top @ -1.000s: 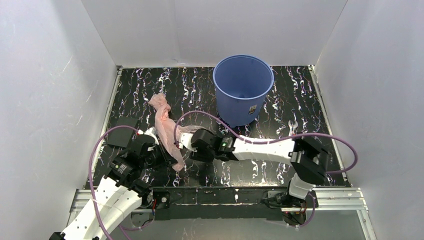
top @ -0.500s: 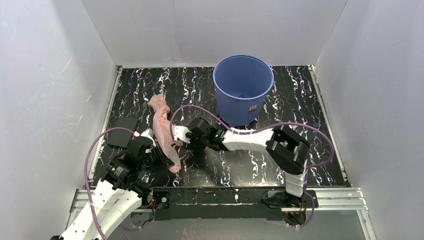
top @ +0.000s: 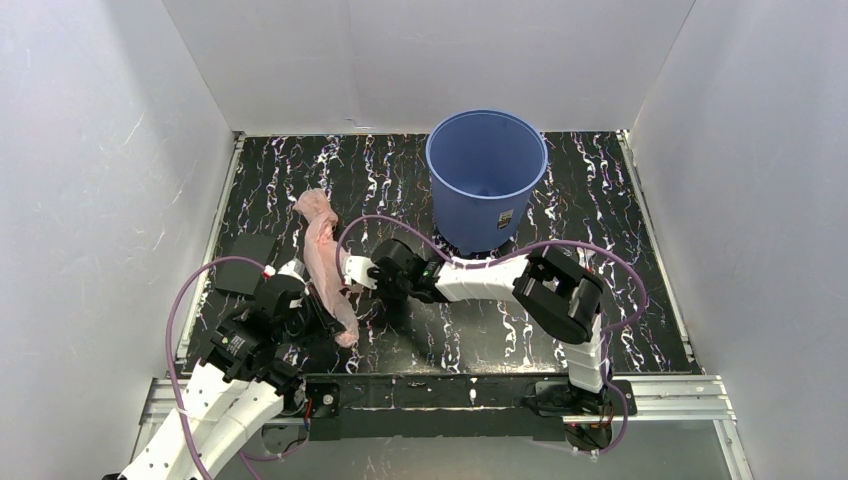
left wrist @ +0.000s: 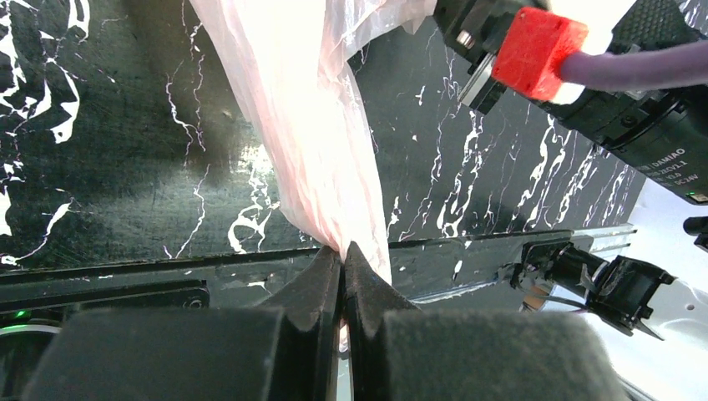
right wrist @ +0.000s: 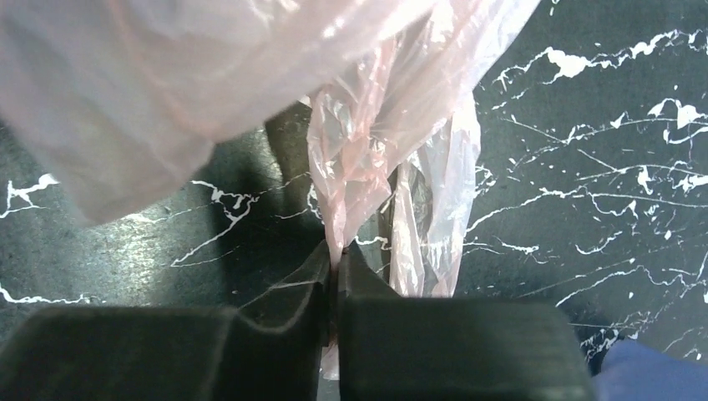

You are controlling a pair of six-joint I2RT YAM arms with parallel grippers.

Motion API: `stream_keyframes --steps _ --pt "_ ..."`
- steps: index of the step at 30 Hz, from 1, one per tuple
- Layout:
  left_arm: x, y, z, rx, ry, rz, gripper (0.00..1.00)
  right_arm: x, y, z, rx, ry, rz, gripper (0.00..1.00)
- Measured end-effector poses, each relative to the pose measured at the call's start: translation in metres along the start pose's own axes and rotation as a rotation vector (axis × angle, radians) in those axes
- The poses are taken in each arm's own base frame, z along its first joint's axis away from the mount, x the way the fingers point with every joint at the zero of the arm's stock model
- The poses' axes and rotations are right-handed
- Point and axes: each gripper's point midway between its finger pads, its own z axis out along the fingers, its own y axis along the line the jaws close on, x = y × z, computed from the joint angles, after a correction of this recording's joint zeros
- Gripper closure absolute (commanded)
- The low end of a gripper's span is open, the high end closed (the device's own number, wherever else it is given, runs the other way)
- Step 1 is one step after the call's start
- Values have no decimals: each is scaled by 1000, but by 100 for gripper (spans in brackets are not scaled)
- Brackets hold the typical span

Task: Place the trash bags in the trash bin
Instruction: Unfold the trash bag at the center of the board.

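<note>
Pale-pink translucent bag (top: 322, 250): crumpled, drawn into a long strip, at nine o'clock. Blue bucket (top: 480, 205): stood upright, mouth open, at one o'clock.

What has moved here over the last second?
The right arm folded in, carrying the right gripper leftward at the pink bag. The left gripper barely shifted. Both pinch the bag now. The blue bucket stayed put.

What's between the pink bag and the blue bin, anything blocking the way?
No loose object shows on the table between the trash bag and the upright trash bin. Only the right arm's own forearm crosses that stretch. The left gripper and right gripper are both shut on the bag.
</note>
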Motion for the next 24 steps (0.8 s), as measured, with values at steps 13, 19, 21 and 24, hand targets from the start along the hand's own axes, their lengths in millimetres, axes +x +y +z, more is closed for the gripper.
stream_keyframes --steps 13,19,21,24 --pt "-8 16 10 -118 -26 -17 52 -63 -25 -97 72 -139 248 99" --pt "-2 25 39 -106 -34 -42 39 -78 -14 -179 100 -292 509 99" --pt "7 33 50 -105 -22 -49 33 -63 -4 -188 93 -293 615 99" --pt "22 48 68 -97 -6 -62 32 -19 26 -187 63 -243 799 99"
